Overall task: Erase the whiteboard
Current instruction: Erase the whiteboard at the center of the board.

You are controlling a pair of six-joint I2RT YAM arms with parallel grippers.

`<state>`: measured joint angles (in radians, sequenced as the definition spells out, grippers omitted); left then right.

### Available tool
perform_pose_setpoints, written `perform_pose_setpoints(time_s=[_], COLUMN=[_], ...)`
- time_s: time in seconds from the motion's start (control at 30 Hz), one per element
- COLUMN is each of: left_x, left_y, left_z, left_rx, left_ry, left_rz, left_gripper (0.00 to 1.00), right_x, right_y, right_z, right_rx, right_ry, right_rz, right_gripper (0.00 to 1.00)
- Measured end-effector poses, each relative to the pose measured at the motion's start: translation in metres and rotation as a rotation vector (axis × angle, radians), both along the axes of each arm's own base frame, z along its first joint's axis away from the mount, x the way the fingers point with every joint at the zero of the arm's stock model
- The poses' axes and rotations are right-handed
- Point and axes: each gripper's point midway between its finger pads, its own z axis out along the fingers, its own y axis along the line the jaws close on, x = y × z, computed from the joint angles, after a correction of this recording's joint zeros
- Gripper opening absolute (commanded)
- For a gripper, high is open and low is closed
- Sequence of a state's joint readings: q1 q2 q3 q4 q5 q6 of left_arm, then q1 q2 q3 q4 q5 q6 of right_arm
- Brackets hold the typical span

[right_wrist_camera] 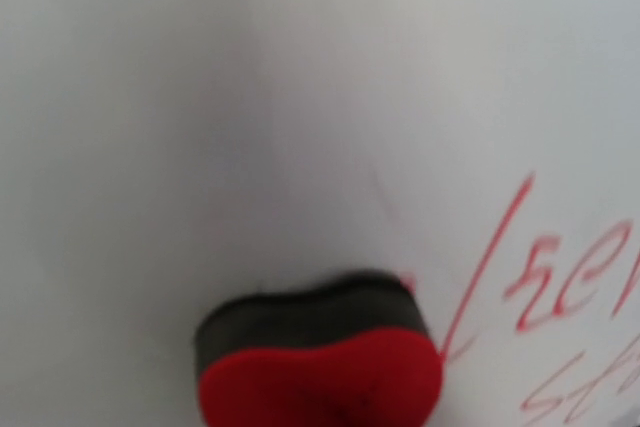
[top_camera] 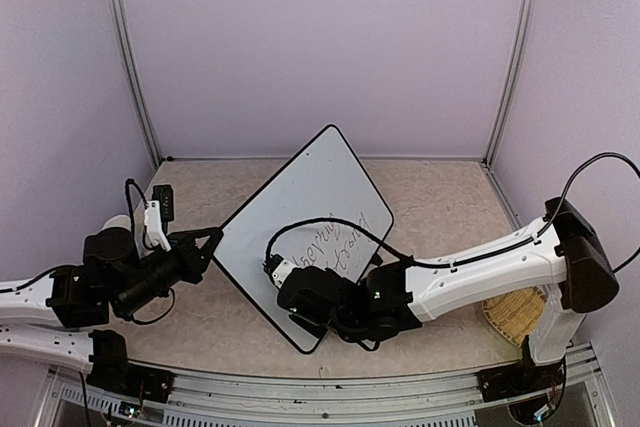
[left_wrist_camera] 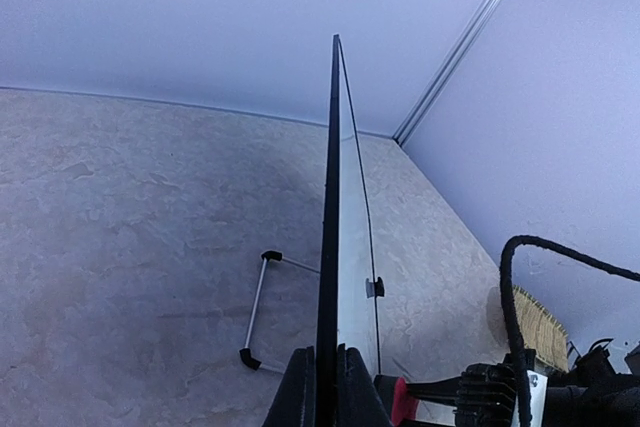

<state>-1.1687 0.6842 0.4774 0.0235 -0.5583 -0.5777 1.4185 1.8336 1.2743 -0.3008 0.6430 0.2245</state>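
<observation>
**Erasing station, top and wrist views.** Counted: one whiteboard, one eraser, one woven basket, two arms.

Whiteboard standing tilted at mid-worktop, turned so that one rounded corner points to the rear wall and another to the near edge. Two lines of handwriting on its lower right part, red in the right wrist view. Behind the board, one wire stand with two black feet.

Left end effector closed tight on the board's thin black left edge, one finger on each face.

Right end effector closed narrowly on the red-backed eraser, dark felt pressed to the board just left of the writing.

Basket at the near right, partly hidden under the right arm; contents not discernible.

Bare worktop showing behind the board up to the rear wall and rightward to the side wall.
</observation>
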Motion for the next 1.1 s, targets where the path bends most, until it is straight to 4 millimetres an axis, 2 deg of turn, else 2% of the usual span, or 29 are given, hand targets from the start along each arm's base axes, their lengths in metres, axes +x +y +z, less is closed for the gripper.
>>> perform_pose_setpoints(time_s=[0.6,0.93,1.1], left_x=[0.0,0.0,0.0], left_y=[0.0,-0.002,-0.002], left_z=[0.001,0.002,0.001], left_rx=[-0.006,-0.011,-0.011], left_ry=[-0.001,-0.003,-0.002], left_rz=[-0.003,-0.004,-0.004], left_gripper=[0.0,0.0,0.0], right_x=[-0.009,-0.003,0.008], right_y=[-0.037,-0.037,-0.028], right_z=[-0.041,-0.037,-0.02], right_rx=[-0.069,-0.074,-0.056], right_ry=[0.071,0.062,0.04], right_rz=[-0.046,-0.045,-0.041], right_gripper=[0.2,0.2,0.2])
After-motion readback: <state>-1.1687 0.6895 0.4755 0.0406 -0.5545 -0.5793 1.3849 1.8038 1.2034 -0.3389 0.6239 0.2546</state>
